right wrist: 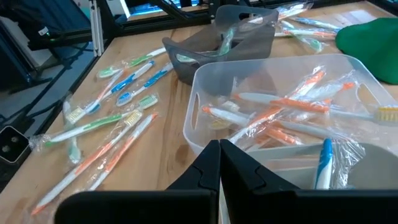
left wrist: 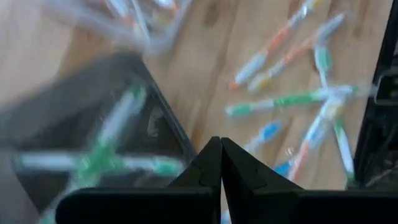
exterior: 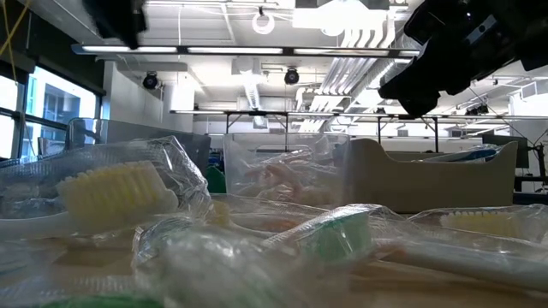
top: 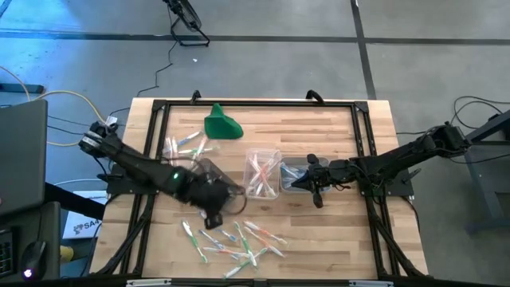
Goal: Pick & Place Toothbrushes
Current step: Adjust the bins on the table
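Observation:
Wrapped toothbrushes [top: 239,243] lie loose near the table's near edge, and a few more [top: 187,147] lie at the far left. Three tubs stand mid-table. The dark-looking tub [top: 211,171] holds green brushes [left wrist: 99,162], the clear middle tub [top: 263,171] holds orange ones [right wrist: 292,106], and the right tub [top: 296,171] holds a blue one [right wrist: 323,165]. My left gripper [left wrist: 221,155] is shut and holds nothing; it hovers between the dark tub and the loose pile. My right gripper [right wrist: 219,152] is shut and holds nothing; it hangs over the right tub.
A green cloth-like lump [top: 221,125] lies toward the far edge, behind the tubs. A black frame [top: 159,108] runs around the wooden tabletop. Bare wood shows at the near right of the table [top: 335,231].

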{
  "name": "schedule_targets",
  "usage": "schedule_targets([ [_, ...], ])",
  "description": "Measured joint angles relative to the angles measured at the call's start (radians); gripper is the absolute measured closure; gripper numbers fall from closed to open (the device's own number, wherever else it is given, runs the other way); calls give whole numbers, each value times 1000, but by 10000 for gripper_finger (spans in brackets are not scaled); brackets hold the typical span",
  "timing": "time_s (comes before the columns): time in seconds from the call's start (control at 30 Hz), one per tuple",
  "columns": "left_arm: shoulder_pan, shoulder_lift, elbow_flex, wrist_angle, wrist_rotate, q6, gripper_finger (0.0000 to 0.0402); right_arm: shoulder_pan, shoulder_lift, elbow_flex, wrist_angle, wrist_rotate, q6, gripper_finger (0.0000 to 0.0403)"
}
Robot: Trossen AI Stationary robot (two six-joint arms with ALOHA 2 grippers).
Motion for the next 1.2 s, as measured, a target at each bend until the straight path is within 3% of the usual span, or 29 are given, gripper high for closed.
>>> schedule_targets([
  [0.2, -141, 40, 0, -63, -89, -200, 401, 0, 0, 0, -3, -20, 0, 401],
  [0.37, -208, 141, 1, -81, -63, -314, 401, 0, 0, 0, -5, -20, -19, 401],
  [0.77, -219, 347, 0, -34, -71, -382, 401, 0, 0, 0, -18, -20, -38, 401],
  [1.2, -219, 358, 0, -161, -131, -436, 401, 0, 0, 0, -17, -20, -45, 401],
])
